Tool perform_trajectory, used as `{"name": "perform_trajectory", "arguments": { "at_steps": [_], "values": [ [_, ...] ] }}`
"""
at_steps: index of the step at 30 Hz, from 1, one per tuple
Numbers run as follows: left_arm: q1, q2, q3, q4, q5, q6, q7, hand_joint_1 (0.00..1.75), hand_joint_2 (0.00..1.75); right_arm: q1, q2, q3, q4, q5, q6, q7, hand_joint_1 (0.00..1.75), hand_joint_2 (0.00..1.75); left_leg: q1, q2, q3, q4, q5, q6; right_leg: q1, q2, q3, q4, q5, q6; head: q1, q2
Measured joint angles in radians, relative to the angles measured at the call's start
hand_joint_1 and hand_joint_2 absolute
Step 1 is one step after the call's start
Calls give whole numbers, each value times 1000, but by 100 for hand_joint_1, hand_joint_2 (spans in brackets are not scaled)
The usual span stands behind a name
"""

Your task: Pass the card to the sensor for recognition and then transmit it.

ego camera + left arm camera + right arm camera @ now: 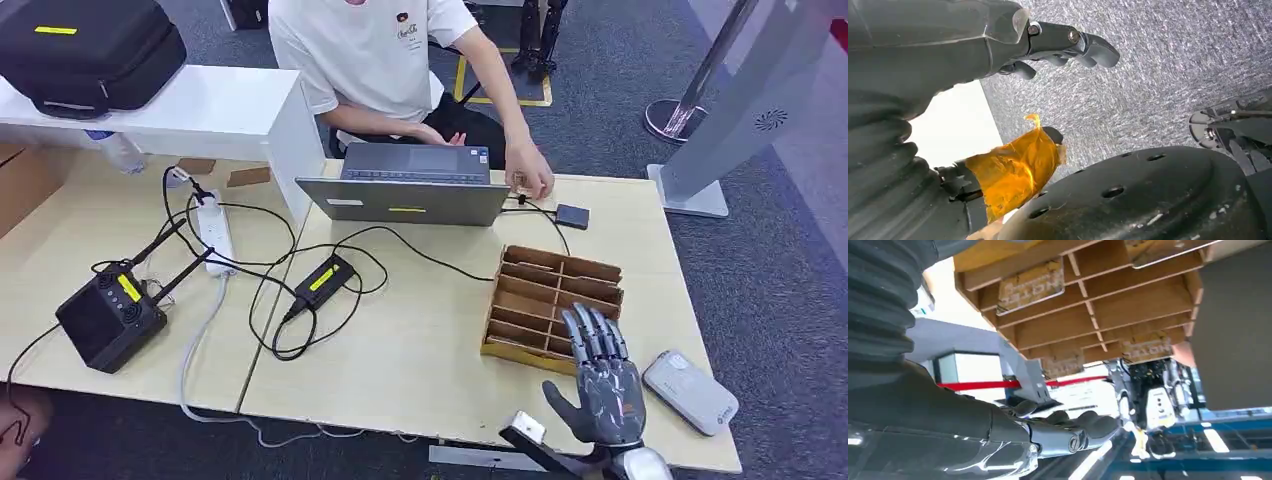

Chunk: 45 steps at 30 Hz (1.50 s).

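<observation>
A brown wooden card rack (523, 268) with several slots stands on the table's right half. In the right wrist view the rack (1128, 300) shows printed lettering. My right hand (597, 385) hovers at the rack's near edge, fingers stretched out and apart, holding nothing. The same hand's fingers (1073, 432) are close in front of the rack, not touching it. A white flat device (690, 392) lies just right of that hand. A small dark box (572, 216) on a cable sits beyond the rack. My left hand (1068, 42) hangs over grey carpet, fingers loosely bent, empty.
A person sits behind the table with a hand (530, 178) by a grey laptop (410, 190). Black cables, a power strip (214, 230), a black adapter (322, 280) and a black radio box (108, 318) cover the left half. A grey stand (730, 110) is at the right.
</observation>
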Motion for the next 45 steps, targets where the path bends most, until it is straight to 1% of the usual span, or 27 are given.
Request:
{"name": "perform_trajectory", "arguments": {
  "at_steps": [12, 25, 36, 45],
  "values": [
    [0, 0, 0, 0, -1, 0, 1, 0, 175, 0, 0, -24, 42, 0, 0, -1, 0, 175, 0, 0, 0, 0, 0, 0, 0, 0, 0, 0, 0, 0, 0, 0],
    [0, 0, 0, 0, -4, 0, 4, 0, 175, -3, 1, -90, 113, -8, 0, -14, 0, 175, 0, 0, 0, 0, 0, 0, 0, 0, 0, 0, 0, 0, 0, 0],
    [0, 0, 0, 0, -8, 0, 7, 0, 175, -13, 8, -125, 148, 5, 0, -18, 0, 175, 0, 0, 0, 0, 0, 0, 0, 0, 0, 0, 0, 0, 0, 0],
    [0, 0, 0, 0, -8, 0, 7, 0, 175, -15, 9, -128, 153, 5, 0, -19, 0, 175, 0, 0, 0, 0, 0, 0, 0, 0, 0, 0, 0, 0, 0, 0]
  ]
}}
